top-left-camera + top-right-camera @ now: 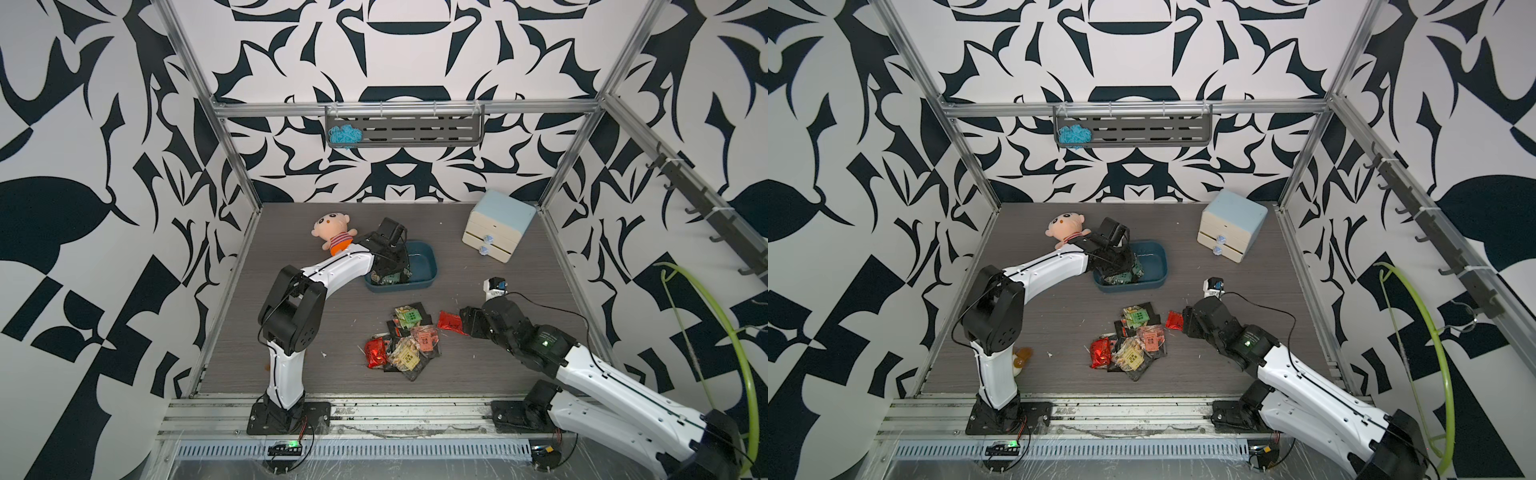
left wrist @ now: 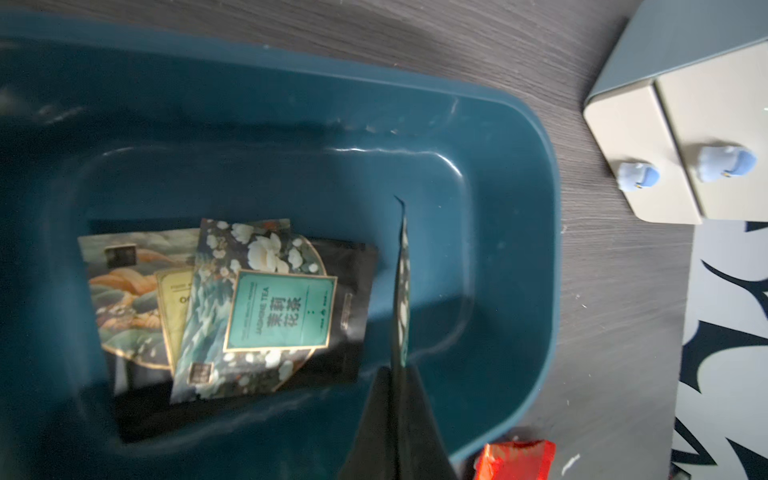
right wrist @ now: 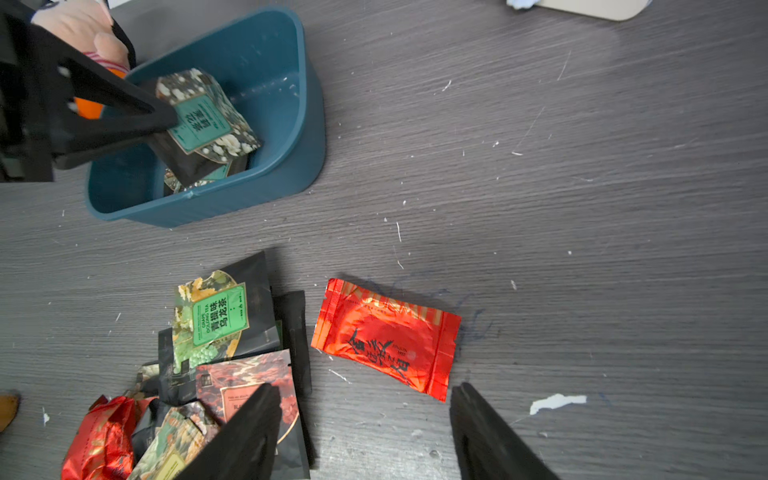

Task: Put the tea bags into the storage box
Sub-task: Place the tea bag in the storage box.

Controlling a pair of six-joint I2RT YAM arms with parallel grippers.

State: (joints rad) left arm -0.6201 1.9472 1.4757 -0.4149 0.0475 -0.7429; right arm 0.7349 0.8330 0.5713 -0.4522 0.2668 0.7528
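The left gripper (image 3: 164,120) hangs over the storage box (image 3: 249,195), jaws pinching a green-label tea bag (image 3: 203,120). Other tea bags (image 2: 266,307) lie flat inside the box. The right gripper (image 3: 365,390) hovers, jaws spread, just beside a red tea bag (image 3: 384,338) on the table (image 3: 582,249). A loose pile (image 1: 409,343) of sachets lies nearby.

A plush doll (image 1: 332,233) in a striped shirt lies on the grey wood-grain table (image 1: 519,303) towards the back; a cream two-drawer cabinet (image 1: 498,226) with a pale blue top stands in the back right corner; a grey shelf (image 1: 419,132) on the back wall holds blue yarn (image 1: 343,135); a rail of hooks (image 1: 698,208) lines the right wall, with a green hoop (image 1: 1449,386) nearby.
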